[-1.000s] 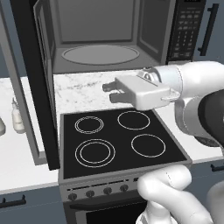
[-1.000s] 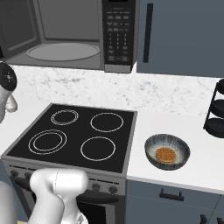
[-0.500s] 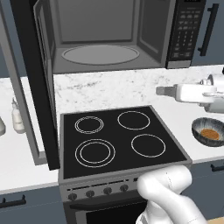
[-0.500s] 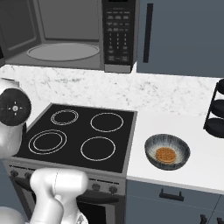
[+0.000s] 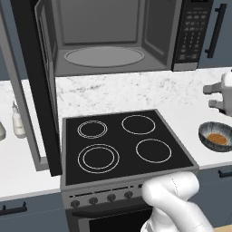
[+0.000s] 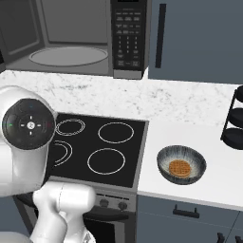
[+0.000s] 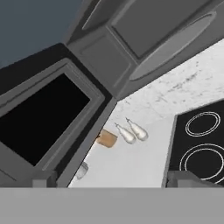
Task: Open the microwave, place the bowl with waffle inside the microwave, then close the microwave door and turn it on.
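Observation:
The microwave [image 5: 113, 41] hangs over the stove with its grey cavity and glass turntable [image 5: 104, 56] exposed. The microwave door [image 5: 38, 86] is swung out to the left, and its dark window [image 7: 41, 116] is seen in the hand view. On the counter right of the stove sits the dark grey bowl [image 6: 182, 164], the round golden waffle [image 6: 179, 167] lying flat inside it. In the left base view the bowl [image 5: 216, 136] is just below my gripper [image 5: 210, 97], which hovers at the right edge. The fingertips [image 7: 43, 178] are wide apart, open, holding nothing.
A black stovetop [image 5: 124, 145] with four rings lies below the microwave. Two pale bottles [image 7: 131, 131] and a small brown item [image 7: 106, 139] stand on the left counter. A black tiered rack [image 6: 235, 123] stands at the far right. My arm's big joint [image 6: 28, 126] looms at left.
My hand has swung from above the stove to the right, ending in front of the stove, well short of the bowl. Bowl, waffle and open door have stayed put.

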Controlling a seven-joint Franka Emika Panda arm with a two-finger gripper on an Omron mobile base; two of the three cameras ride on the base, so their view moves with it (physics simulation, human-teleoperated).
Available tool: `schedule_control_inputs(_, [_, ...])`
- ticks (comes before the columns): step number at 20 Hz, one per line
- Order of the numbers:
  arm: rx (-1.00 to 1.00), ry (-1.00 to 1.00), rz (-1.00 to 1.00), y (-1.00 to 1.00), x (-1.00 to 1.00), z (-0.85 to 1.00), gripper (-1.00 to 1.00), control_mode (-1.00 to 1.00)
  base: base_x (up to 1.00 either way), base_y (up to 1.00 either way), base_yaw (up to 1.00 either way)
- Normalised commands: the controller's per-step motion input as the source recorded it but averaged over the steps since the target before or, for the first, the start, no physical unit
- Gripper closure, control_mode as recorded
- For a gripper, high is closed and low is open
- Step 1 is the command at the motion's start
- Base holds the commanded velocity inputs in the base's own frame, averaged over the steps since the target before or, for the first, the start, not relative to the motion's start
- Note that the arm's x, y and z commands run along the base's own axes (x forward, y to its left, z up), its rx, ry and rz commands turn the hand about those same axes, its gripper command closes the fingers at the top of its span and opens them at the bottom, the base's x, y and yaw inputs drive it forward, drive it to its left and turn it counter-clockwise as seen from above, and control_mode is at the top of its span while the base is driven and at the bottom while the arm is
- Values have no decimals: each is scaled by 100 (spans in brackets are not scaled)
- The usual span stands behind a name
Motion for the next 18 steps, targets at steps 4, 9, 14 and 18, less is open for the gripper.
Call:
schedule_control_inputs(4, [4, 41, -8, -100, -20, -40, -100, -100, 0, 0, 0])
schedule_control_inputs(9, [-11, 33, -21, -98, 13, -60, -100, -100, 0, 0, 0])
schedule_control_inputs(14, [-17, 31, -30, -96, 56, -74, -100, -100, 0, 0, 0])
schedule_control_inputs(18, [0, 30, -25, -100, 67, -100, -100, -100, 0, 0, 0])
